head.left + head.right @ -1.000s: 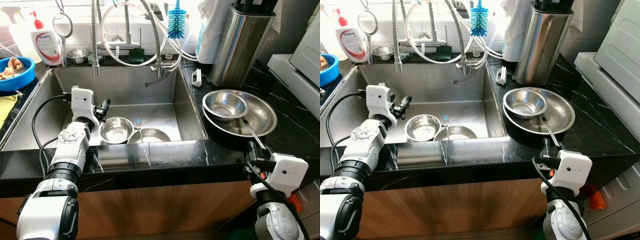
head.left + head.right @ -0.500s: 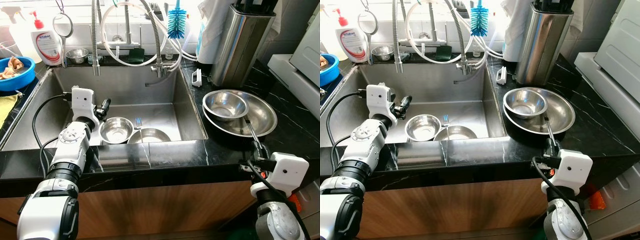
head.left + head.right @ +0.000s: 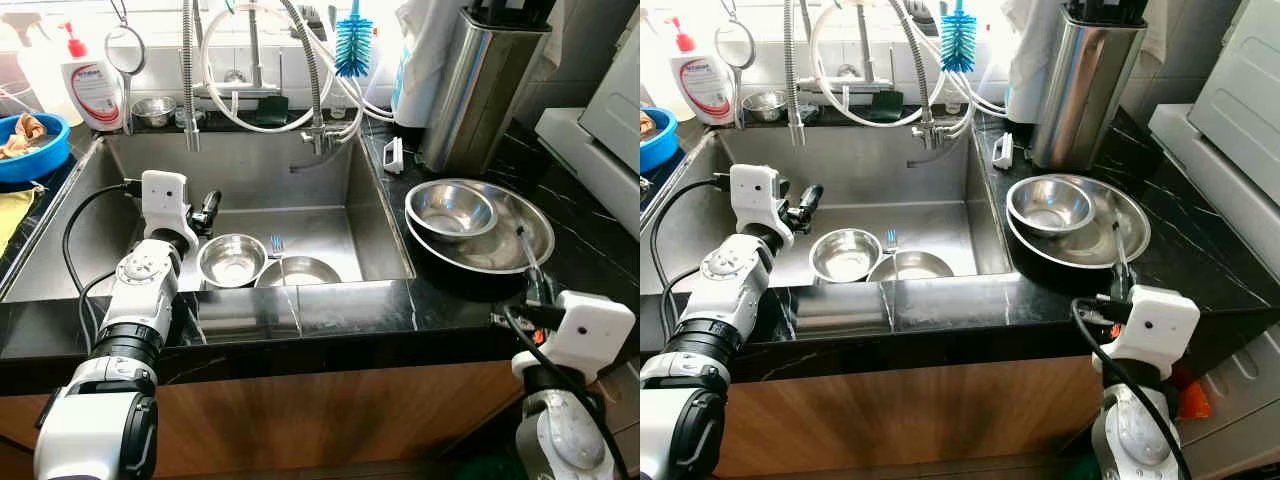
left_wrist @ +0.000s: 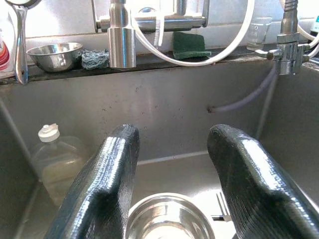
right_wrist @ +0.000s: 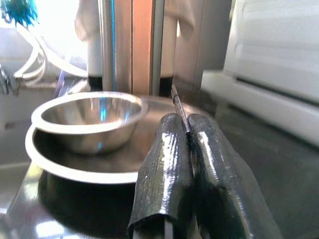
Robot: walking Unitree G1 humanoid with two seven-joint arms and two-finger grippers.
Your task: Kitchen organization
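Left hand (image 3: 208,208) hangs inside the steel sink (image 3: 330,180), fingers (image 4: 104,184) spread wide w/ nothing between them, just above a small steel bowl (image 3: 232,259) on the sink floor. A second bowl (image 3: 297,271) lies right beside that one, nearer the front edge, and a fork (image 3: 277,245) rests between them, tines toward the back wall. Wrist view also shows a clear plastic bottle (image 4: 56,162) w/ white cap standing in the sink corner.

Right hand (image 5: 188,130) is over the black marble bench (image 3: 590,250) at the front right, fingers pressed together on a thin metal utensil handle (image 3: 524,247); the handle slants up over the rim of the large steel bowl (image 3: 520,228). What kind of utensil it is can't be told. A smaller steel bowl (image 3: 450,208) is nested in the large one, toward the sink side.

Behind: steel knife block (image 3: 480,85), blue bottle brush (image 3: 352,45), soap bottle (image 3: 92,88), blue bowl (image 3: 30,148) at far left
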